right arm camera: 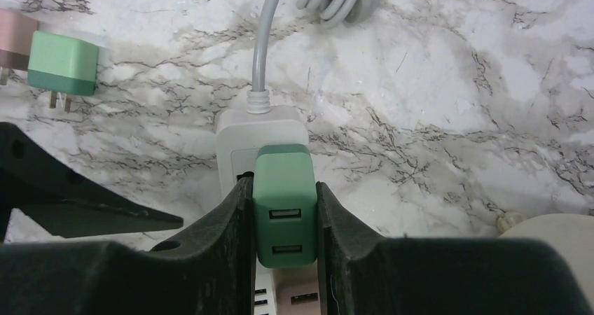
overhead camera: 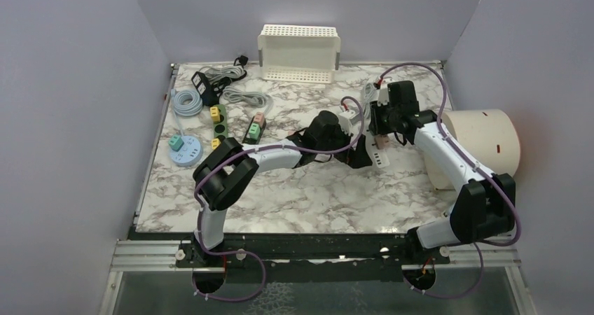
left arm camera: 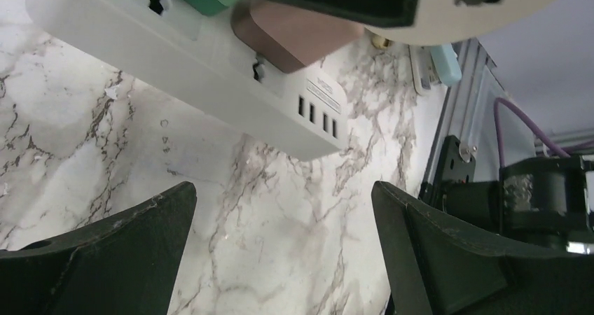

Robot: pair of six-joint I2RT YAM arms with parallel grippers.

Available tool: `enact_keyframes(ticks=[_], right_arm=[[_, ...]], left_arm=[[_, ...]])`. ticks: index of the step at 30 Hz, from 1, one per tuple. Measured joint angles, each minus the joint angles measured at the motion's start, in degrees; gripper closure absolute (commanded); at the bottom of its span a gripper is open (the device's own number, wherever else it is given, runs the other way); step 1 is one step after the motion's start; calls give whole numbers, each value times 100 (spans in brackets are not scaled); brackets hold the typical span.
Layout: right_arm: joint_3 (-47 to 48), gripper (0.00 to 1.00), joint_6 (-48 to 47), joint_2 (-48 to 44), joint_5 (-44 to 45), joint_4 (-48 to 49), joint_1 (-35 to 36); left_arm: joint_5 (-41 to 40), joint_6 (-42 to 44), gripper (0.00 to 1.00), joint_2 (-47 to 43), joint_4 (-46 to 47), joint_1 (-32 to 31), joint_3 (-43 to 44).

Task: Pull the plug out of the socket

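A white power strip [right arm camera: 258,129] lies on the marble table, with a grey cable [right arm camera: 263,42] at its far end. A green plug [right arm camera: 284,210] and a pink plug [right arm camera: 301,297] sit side by side on it. My right gripper [right arm camera: 284,189] is shut on the green plug, one finger on each side. In the top view it [overhead camera: 382,134] hangs over the strip [overhead camera: 379,157]. My left gripper [left arm camera: 282,189] is open and empty, low over bare marble just short of the strip [left arm camera: 210,70] and the pink plug [left arm camera: 294,35]. In the top view it [overhead camera: 356,155] is left of the strip.
A loose green plug [right arm camera: 63,66] lies on the table left of the strip. A white basket [overhead camera: 298,52] stands at the back. A round socket hub [overhead camera: 188,150], a green strip, a black strip, coiled cables [overhead camera: 185,101] and a black adapter [overhead camera: 204,84] lie left. A beige cylinder [overhead camera: 483,143] lies right.
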Motion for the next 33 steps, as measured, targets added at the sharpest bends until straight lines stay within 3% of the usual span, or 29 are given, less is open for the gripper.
enact_keyframes(ticks=[20,22,24,29,30,31,32,33], right_arm=[[-37,99,485,-752,-778,-24,-33],[-37,99,505,-876,-813,-68,-24],[-35,99,518,-979,-835,-87,-24],[-35,99,549,-1067,-831,-94,-24],[-35,99,546,-1078,-811,-90,-26],[-35,99,562,-1093,-793,-72,-37],[-35,99,579,-1113,-765,-52,-55],[-31,99,601,-1154,-754,-42,-61]], left_arm=[[-236,-1191,1,938,1217,-348,216],[-236,-1209,11,951,1246,-358,179],[-236,-1217,29,951,1379,-358,162],[-238,-1073,52,935,1648,-358,160],[-256,-1051,60,916,1659,-358,155],[-278,-1029,72,892,1650,-345,140],[-295,-1045,92,872,1637,-323,129],[-332,-1062,100,859,1593,-304,127]])
